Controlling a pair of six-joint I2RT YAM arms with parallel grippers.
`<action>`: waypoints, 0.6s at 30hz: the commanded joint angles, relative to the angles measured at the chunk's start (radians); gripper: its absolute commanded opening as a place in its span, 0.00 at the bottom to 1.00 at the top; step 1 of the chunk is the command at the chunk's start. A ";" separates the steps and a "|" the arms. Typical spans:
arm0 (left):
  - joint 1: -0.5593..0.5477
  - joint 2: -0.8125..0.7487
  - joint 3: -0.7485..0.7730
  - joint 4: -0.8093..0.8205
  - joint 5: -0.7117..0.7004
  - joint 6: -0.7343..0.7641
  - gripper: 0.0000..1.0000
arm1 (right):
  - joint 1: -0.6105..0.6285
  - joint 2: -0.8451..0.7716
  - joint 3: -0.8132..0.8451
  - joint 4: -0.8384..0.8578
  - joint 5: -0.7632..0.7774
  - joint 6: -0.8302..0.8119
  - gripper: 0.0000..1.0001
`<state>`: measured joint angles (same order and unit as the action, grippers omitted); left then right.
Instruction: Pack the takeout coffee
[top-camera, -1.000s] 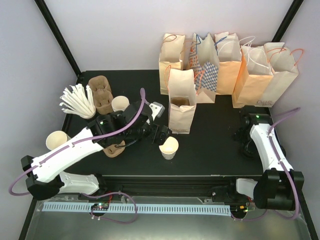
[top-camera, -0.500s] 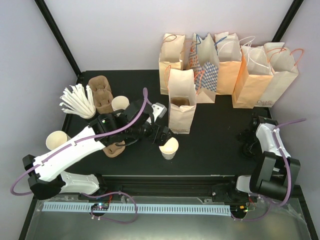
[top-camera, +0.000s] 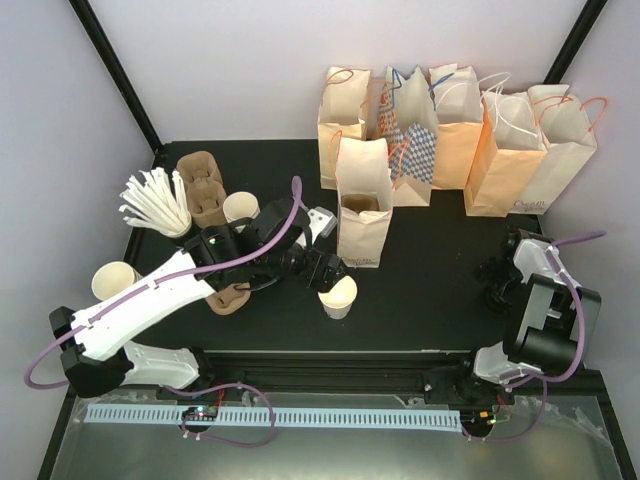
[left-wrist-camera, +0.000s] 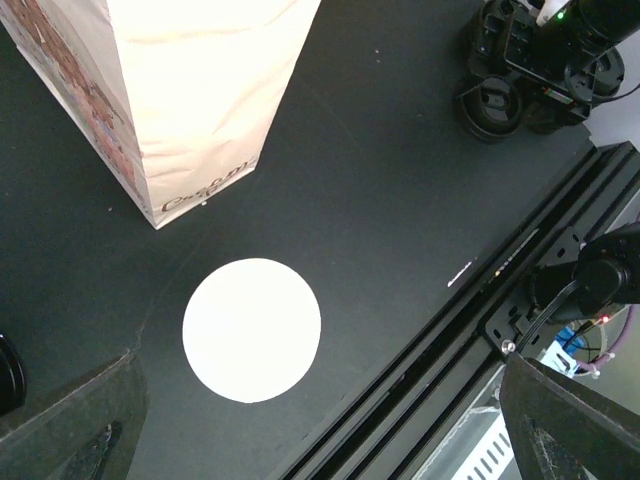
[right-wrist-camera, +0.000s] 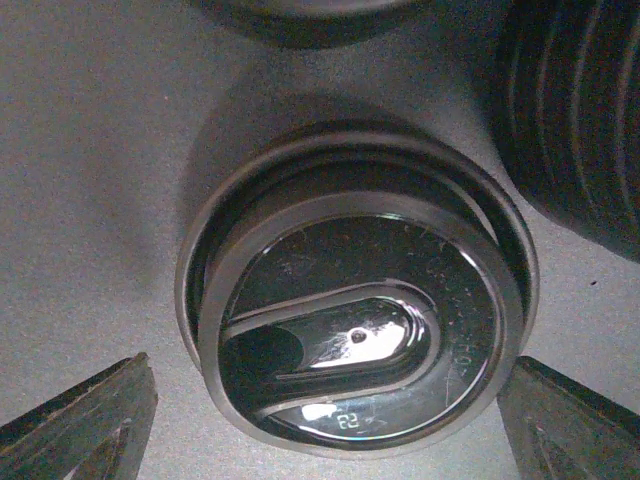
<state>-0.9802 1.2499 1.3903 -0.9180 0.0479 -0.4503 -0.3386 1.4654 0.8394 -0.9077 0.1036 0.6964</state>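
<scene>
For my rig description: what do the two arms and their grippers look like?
Both the left arm and right arm have white shells, black joints and a loose purple cable. The fingers are dark grey and wedge-shaped.

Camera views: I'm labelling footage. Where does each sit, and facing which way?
Top external: above and behind, looking down on the table; both arms show.
Left wrist: straight down on a lidless paper cup beside a bag; open left gripper.
Right wrist: close above a black lid; open right gripper.
Shared: top and left wrist both show cup and bag.
</scene>
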 joint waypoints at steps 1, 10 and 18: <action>0.014 0.009 0.018 0.013 0.006 0.020 0.99 | -0.017 0.006 0.035 0.027 0.001 -0.024 0.94; 0.032 0.025 0.025 0.015 0.012 0.028 0.99 | -0.023 0.010 0.061 0.012 -0.005 -0.029 0.80; 0.044 0.052 0.031 0.021 0.021 0.030 0.99 | -0.023 0.028 0.116 -0.046 -0.010 -0.028 0.79</action>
<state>-0.9474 1.2720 1.3903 -0.9180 0.0494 -0.4366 -0.3553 1.4784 0.9100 -0.9184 0.0807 0.6704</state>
